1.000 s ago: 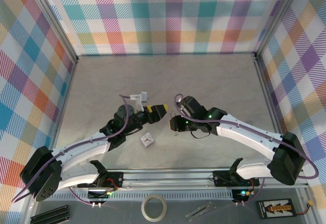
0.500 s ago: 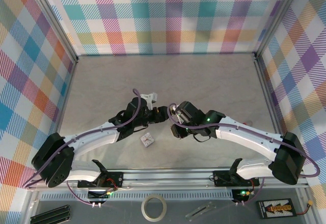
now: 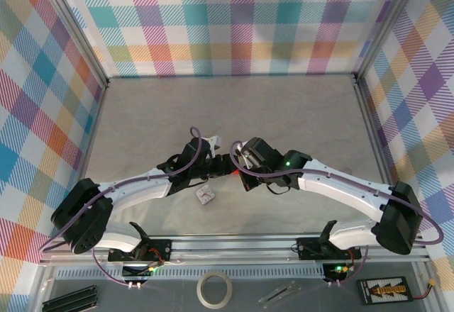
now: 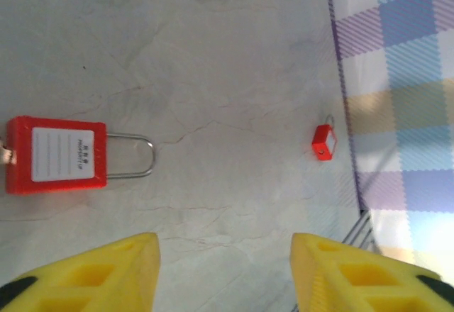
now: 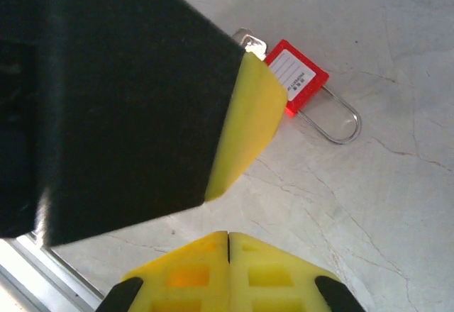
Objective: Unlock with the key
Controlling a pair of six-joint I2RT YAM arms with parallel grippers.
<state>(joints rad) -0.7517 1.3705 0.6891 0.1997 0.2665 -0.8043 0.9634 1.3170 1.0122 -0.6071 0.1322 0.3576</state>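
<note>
you have a grey stone-look table (image 3: 284, 106) with fine hairline veins, dry and flat. plaid panels (image 3: 234, 21) in aluminium framing close it in on the left, far and right sides. a small white object (image 3: 206, 195) lies on the surface towards the near side, just near of where both arms meet at the middle. a tape roll (image 3: 214, 288) sits on the ledge outside the near rail.

the red padlock (image 4: 57, 154) lies flat on the table at the centre, label up and shackle (image 4: 131, 156) closed. a metal piece that looks like the key (image 5: 248, 40) is at the end of the body opposite the shackle. a second red padlock (image 4: 324, 142) lies well apart from it, close to the foot of the right wall.

your left gripper (image 4: 223, 244) is released. its yellow pads (image 4: 106, 269) stand apart with bare table between them, near the padlock and not touching it. your right gripper (image 5: 228, 235) is clenched, pads pressed together on nothing, beside the padlock and clear of it.
</note>
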